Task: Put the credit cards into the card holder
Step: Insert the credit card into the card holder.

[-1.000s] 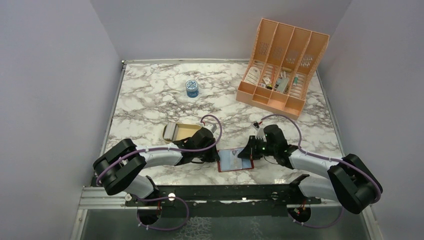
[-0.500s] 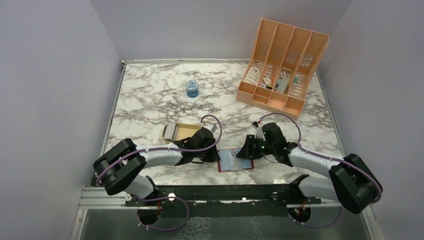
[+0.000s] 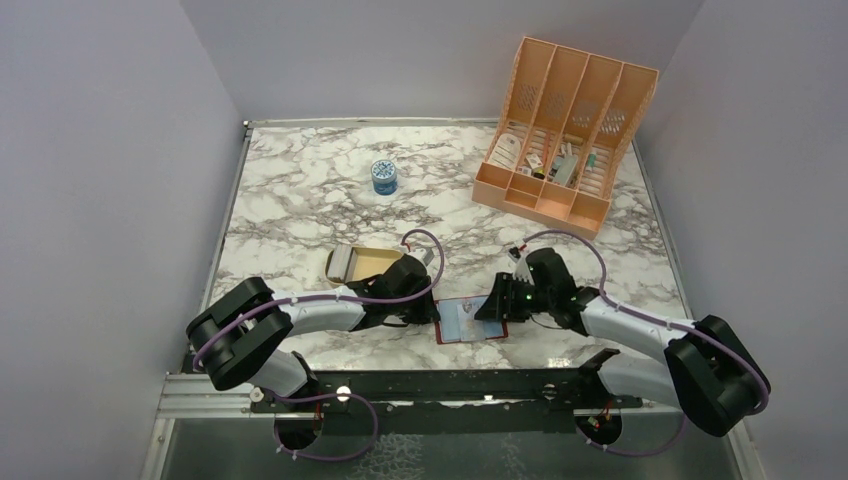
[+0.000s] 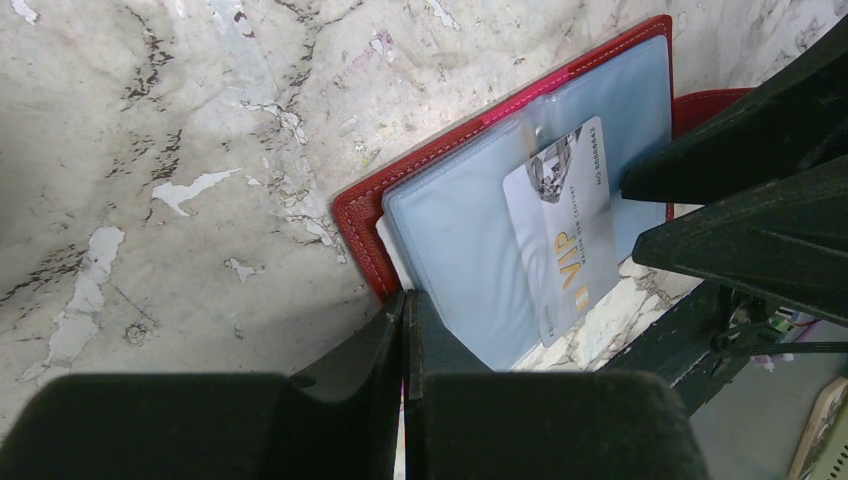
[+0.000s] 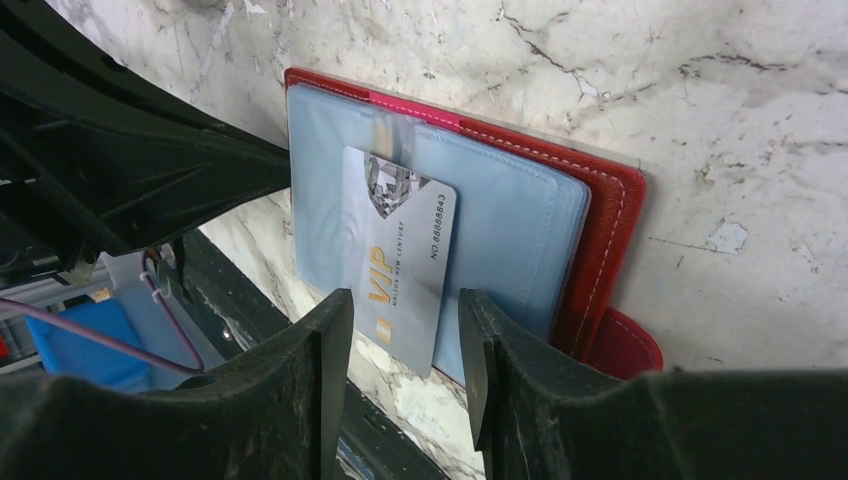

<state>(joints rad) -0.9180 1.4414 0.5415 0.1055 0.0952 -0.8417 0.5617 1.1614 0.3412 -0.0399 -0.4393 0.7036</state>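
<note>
left claw (image 4: 405, 330) is clamped tight on the near edge of the card holder (image 4: 360, 215), pinning it open and flat on the table (image 4: 150, 150). right claw (image 5: 405, 300) faces it from the holder's other side, jaws well apart, gripping nothing. A silver VIP credit card (image 5: 400, 250) lies in the gap between those jaws, with no clear contact on either side. The card's far end is lying on the pale blue pocket. Its near end pokes out past the holder's rim, toward the right claw.

top view: tan tray (image 3: 385, 262) sits just beyond the left claw, with a greyish stack of cards (image 3: 342, 264) in its left end. small blue jar (image 3: 384, 176) is farther out past the left claw. peach slotted organizer (image 3: 565, 130) stands well beyond the right claw, with small odds and ends in its compartments.
</note>
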